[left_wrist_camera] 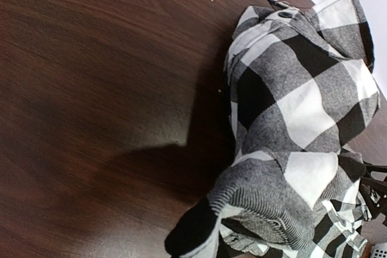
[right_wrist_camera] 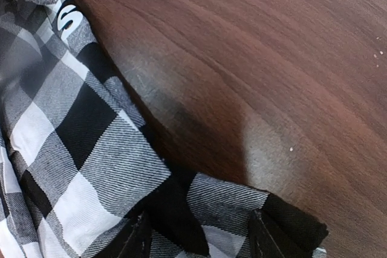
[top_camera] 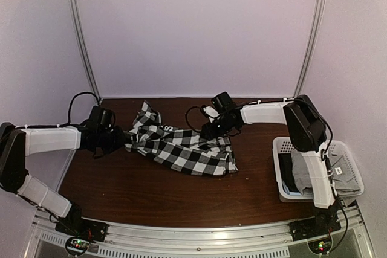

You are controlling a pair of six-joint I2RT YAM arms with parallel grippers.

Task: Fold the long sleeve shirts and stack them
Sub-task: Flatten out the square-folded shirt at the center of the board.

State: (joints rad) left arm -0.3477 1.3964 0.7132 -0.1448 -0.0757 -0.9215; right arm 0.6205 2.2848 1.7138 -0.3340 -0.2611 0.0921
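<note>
**Me:** Dark wooden bench [top_camera: 151, 197], pale walls all round it. That's what I have on screen.

**Colleague:** And the shirt?

**Me:** The checked shirt [top_camera: 181, 149] lies crumpled across the middle of the bench, stretched left to right between my two arms, with one part pointing toward the back wall.

**Colleague:** Is your left hand on it?

**Me:** The left hand [top_camera: 120, 140] is right at the shirt's left end. On its wrist camera the cloth lies bunched in the right half and the fingers can't be made out, so I cannot tell whether it is clenched or released.

**Colleague:** The right one?

**Me:** The right hand [top_camera: 214, 128] sits at the shirt's far right edge. Its fingers [right_wrist_camera: 136, 243] stand apart, released, with a flat hem lying between them.

**Colleague:** Anything else?

**Me:** A white lattice basket [top_camera: 276, 161] is on the right side of the bench, well apart from the shirt. Grey cloth [top_camera: 300, 167] lies in it, partly behind my right arm.
</note>
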